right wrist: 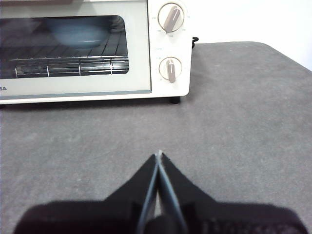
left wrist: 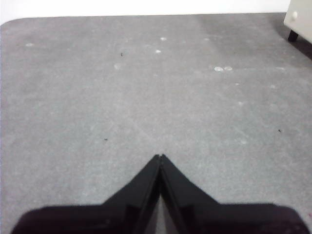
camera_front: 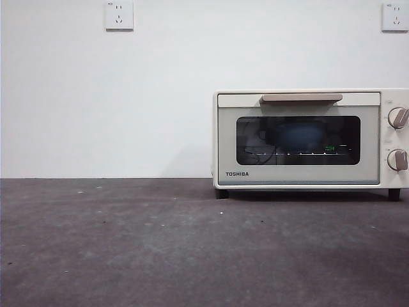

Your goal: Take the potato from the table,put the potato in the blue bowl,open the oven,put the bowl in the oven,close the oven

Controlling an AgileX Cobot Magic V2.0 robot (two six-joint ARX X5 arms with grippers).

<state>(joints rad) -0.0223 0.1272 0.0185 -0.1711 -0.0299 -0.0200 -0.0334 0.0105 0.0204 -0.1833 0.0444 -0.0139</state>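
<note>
The cream-white oven (camera_front: 307, 141) stands at the right of the table (camera_front: 160, 243) with its door closed and its beige handle (camera_front: 301, 98) at the top. Through the dark glass the blue bowl (camera_front: 301, 135) shows dimly on the wire rack; in the right wrist view the blue bowl (right wrist: 78, 31) sits behind the window. The potato is not visible. My right gripper (right wrist: 159, 155) is shut and empty, hovering over the table in front of the oven (right wrist: 92, 48). My left gripper (left wrist: 160, 157) is shut and empty above bare table, with an oven corner (left wrist: 298, 19) far off to its side.
Two knobs (camera_front: 397, 137) sit on the oven's right side. Two wall sockets (camera_front: 119, 15) hang on the white wall behind. The table's rounded far corner (left wrist: 14, 24) shows in the left wrist view.
</note>
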